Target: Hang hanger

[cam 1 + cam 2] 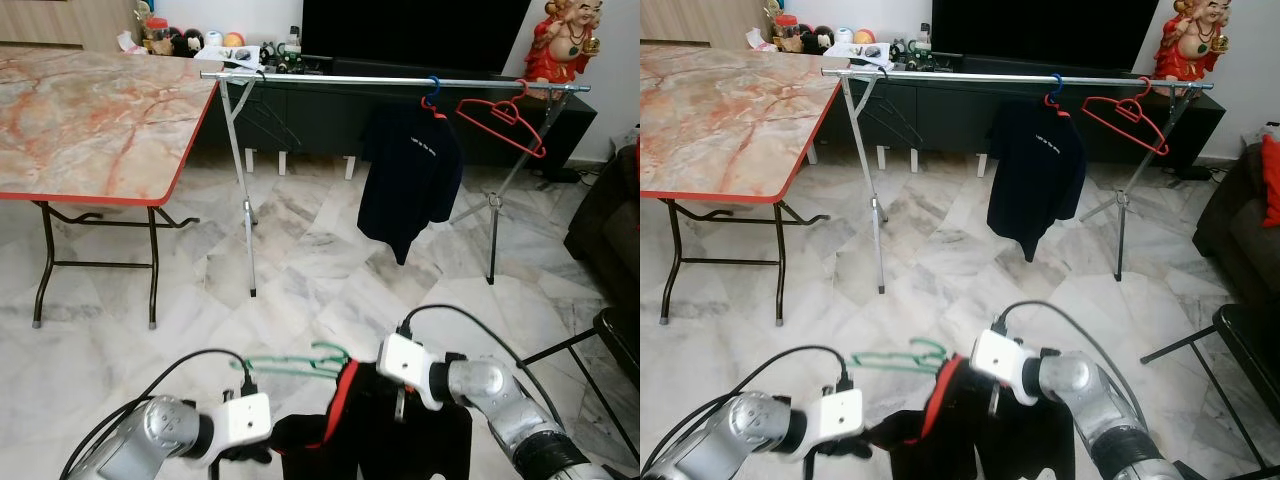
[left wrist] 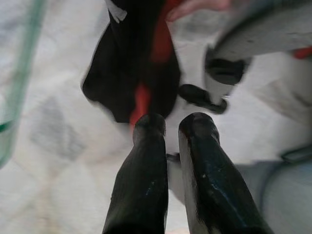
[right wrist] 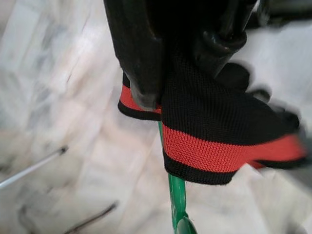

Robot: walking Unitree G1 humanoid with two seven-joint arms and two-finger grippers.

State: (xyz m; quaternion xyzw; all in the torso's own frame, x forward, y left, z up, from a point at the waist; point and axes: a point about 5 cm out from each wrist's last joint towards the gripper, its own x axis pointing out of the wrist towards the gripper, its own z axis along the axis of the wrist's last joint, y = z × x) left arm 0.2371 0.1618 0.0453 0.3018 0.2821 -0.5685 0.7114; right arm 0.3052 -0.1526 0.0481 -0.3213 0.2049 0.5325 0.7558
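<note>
1. The green hanger [image 1: 290,363] is held low in front of the robot, above the marble floor [image 1: 300,260], carrying a black garment with red trim [image 1: 375,440]; its hook is near the right gripper.
2. Judged by look, the hanger is light, thin and stiff, while the knit garment is soft and could slide off a sloped arm; keeping it level looks wise.
3. The right gripper [image 3: 187,58] is closed on the garment's red-striped collar, just where the hanger passes under it.
4. The left gripper [image 2: 173,129] points at the cloth with its fingers nearly together; whether it grips anything I cannot tell.
5. The clothes rail [image 1: 395,80] stands well ahead.
6. A dark shirt [image 1: 410,180] and a red hanger [image 1: 503,118] already hang toward its right end; the left stretch looks freer.
7. The marble-topped table [image 1: 90,110] is to the left.
</note>
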